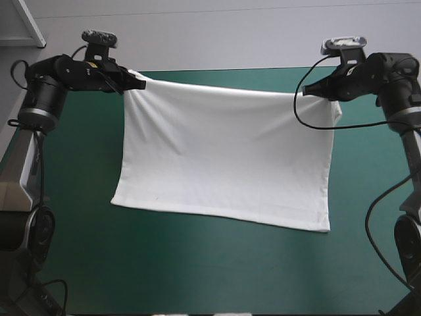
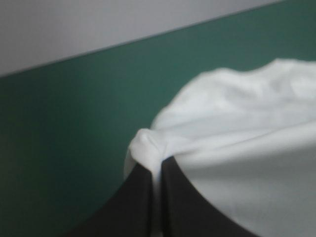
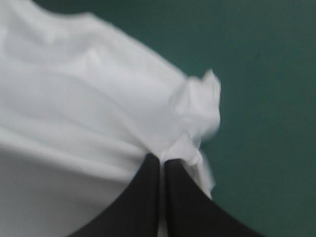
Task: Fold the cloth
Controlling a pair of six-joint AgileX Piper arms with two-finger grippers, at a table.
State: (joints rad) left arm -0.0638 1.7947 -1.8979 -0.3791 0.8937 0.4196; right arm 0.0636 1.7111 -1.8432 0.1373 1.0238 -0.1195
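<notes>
A white T-shirt hangs stretched like a sheet between two robot arms above a teal-green worktop. The left claw is clenched on the shirt's far left corner, and the right claw is clenched on its far right corner. Both corners are held up near the worktop's far edge. The top edge of the shirt runs almost straight between the claws, sagging slightly. The cloth spreads down and toward the near side as a smooth, broad rectangle, its lower edge slanting a little, with the right end nearer. Whether that lower edge touches the worktop cannot be told. From each wrist camera, the two black fingers meet in a narrow point, with a small bunch of white cloth pinched at their tips.
</notes>
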